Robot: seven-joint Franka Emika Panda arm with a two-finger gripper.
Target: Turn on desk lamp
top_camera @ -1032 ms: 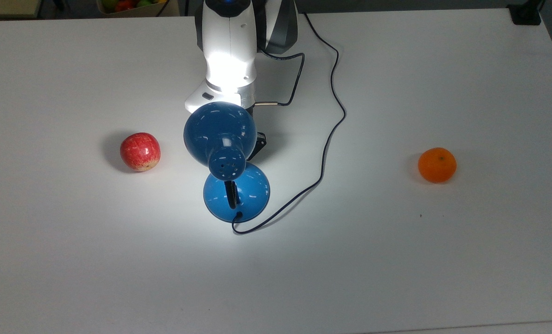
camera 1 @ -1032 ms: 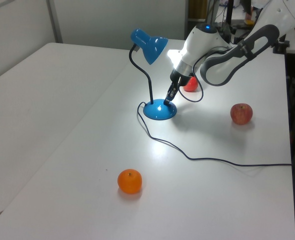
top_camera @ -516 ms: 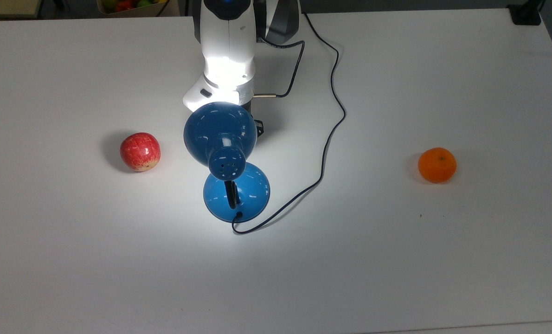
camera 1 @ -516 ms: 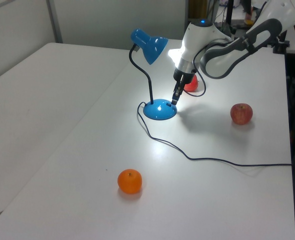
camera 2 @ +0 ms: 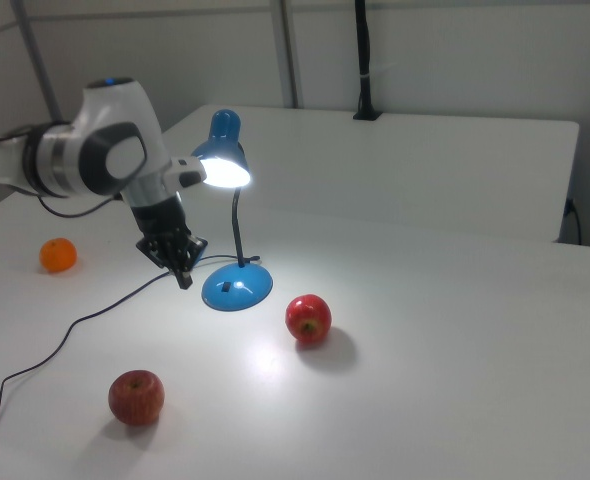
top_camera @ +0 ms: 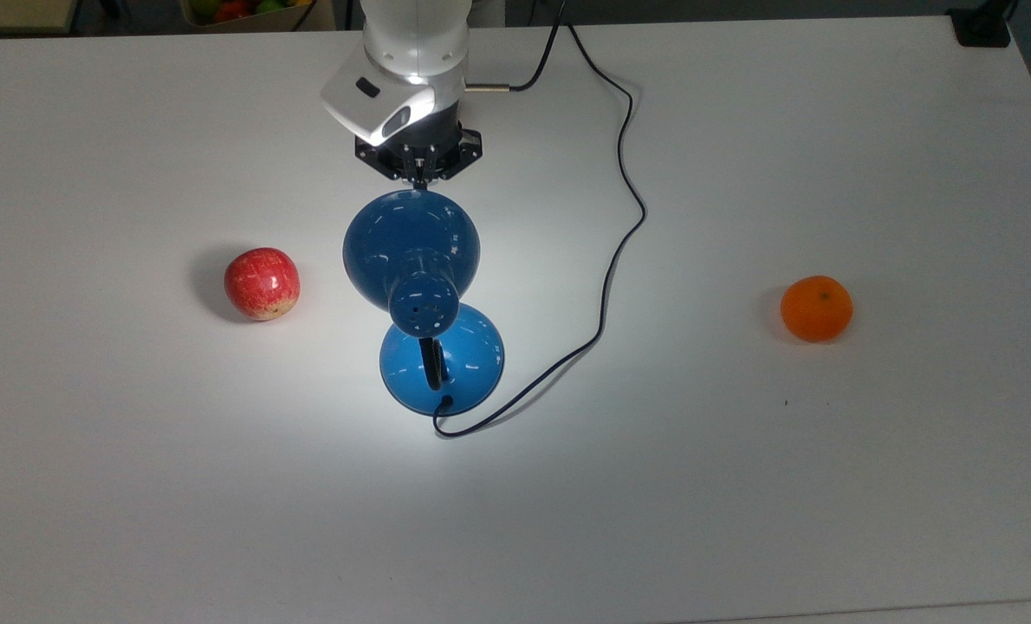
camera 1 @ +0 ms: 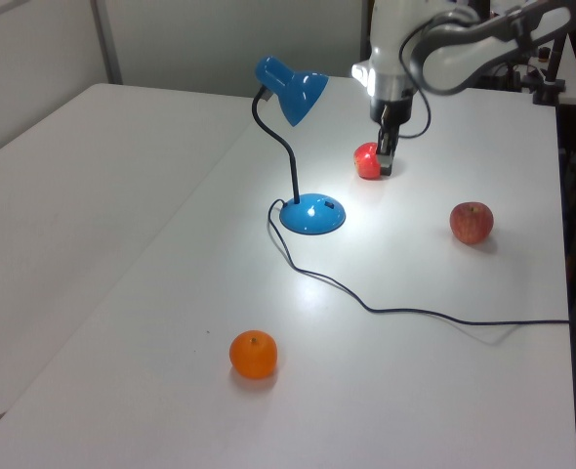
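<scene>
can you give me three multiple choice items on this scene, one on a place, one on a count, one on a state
1. In the top view, where is the round orange fruit relative to the glossy blue desk lamp?
A. toward the top view's right
B. toward the top view's left
C. on the lamp's base

2. How many red apples lie on the white table in the right view?
A. one
B. two
C. four

3. What state is the lamp in?
A. lit
B. dark
C. tipped over

Answers:
1. A, the round orange fruit sits far toward the top view's right of the glossy blue desk lamp.
2. B, one red apple near the lamp's base and another nearer the camera, both on the white table.
3. A, its shade glows and a bright pool lies on the table.
</scene>
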